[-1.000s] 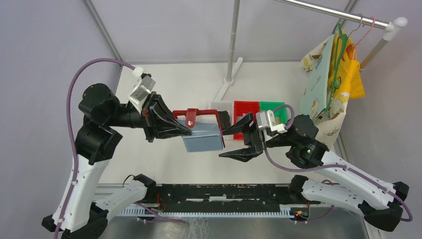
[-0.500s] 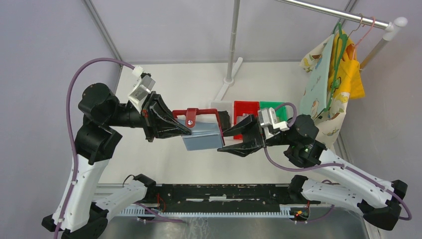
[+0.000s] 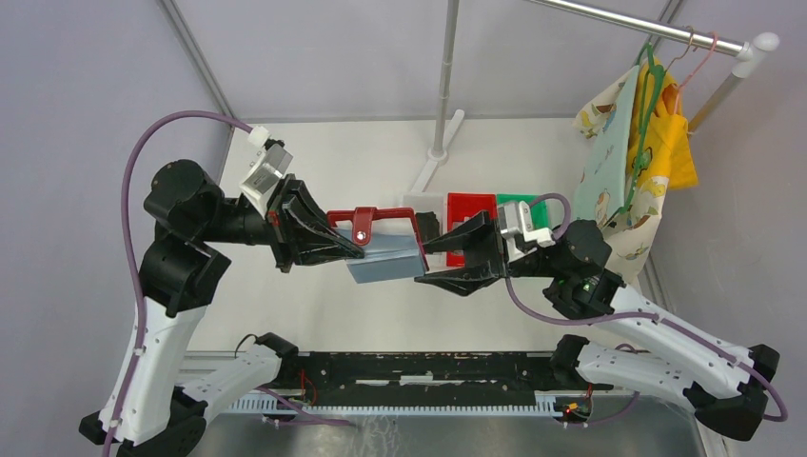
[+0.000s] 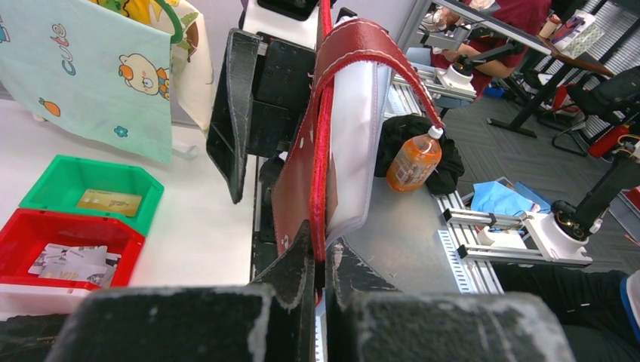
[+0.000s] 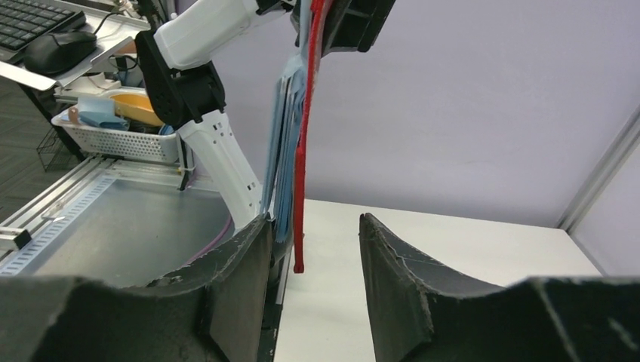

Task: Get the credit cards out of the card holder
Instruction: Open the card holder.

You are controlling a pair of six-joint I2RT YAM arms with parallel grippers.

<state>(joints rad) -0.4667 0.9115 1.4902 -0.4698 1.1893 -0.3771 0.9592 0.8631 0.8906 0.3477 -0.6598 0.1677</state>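
Mid-air at the centre of the overhead view, your left gripper (image 3: pixel 354 249) clamps the red card holder (image 3: pixel 385 262) by its left edge, presenting it so your right gripper (image 3: pixel 423 263), parted and empty-handed, can straddle the free right edge to reach its pockets.

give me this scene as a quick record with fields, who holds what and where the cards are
card holder: lifted off the table, grey-blue inside facing up
left end effector: shut on the card holder's left edge
right end effector: open, one finger on each side of its right edge
green bin: one golden-tan card
red bin: several pale cards
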